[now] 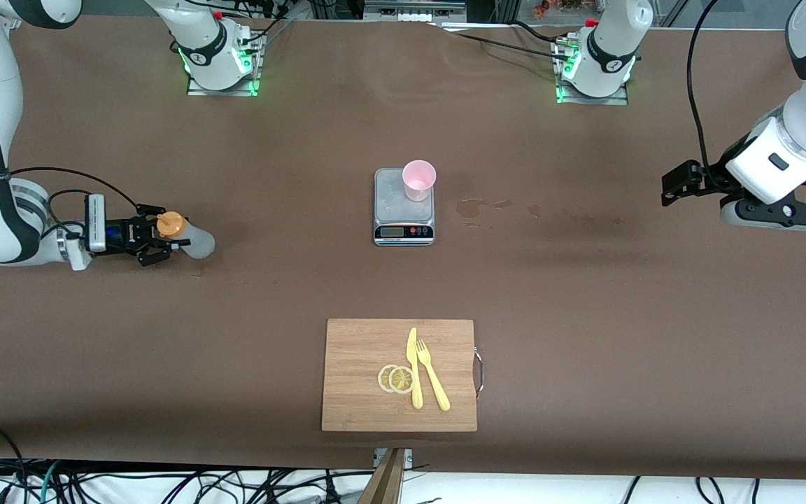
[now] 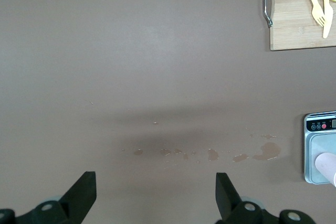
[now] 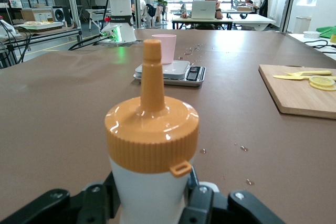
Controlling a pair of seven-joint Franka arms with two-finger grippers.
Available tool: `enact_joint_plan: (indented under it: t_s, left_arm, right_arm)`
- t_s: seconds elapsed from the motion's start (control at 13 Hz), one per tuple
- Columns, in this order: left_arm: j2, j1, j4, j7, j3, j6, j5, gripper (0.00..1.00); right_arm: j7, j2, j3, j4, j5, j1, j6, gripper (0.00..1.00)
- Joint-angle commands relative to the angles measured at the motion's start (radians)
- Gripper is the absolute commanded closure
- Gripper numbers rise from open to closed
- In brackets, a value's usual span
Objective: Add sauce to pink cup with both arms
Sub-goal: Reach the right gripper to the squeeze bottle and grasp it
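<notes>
Orange-capped sauce bottle [image 1: 182,233] is standing at the right arm's end of the tabletop [image 1: 585,294] with the right hand [image 1: 159,242] closing round its body, ready to carry it to the pink cup [image 1: 418,179] sitting on the scale [image 1: 403,210], while the left hand [image 2: 155,195] is waiting open over bare tabletop

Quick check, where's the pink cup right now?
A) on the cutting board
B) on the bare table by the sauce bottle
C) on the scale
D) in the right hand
C: the cup stands upright on the scale in mid-table; the right hand is at the bottle, toward the right arm's end of the table.
</notes>
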Motion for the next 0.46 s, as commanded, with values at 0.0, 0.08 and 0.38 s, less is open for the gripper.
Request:
enact_joint_plan:
  t_s: [0.0,0.08,0.38]
  left_arm:
    - [0.011,-0.002,0.027,0.003,0.0,-0.022,0.027,0.0]
    - [0.011,-0.002,0.027,0.003,0.0,-0.022,0.027,0.0]
    - [0.011,-0.002,0.027,0.005,0.0,-0.022,0.027,0.0]
  right_arm:
    - [-0.024,-0.023,0.001,-0.018,0.021,0.006,0.016,0.96]
    - [-0.024,-0.048,0.001,-0.018,0.021,0.021,0.032,0.97]
    - [0.12,-0.152,-0.005,-0.022,0.024,0.113,0.134,0.99]
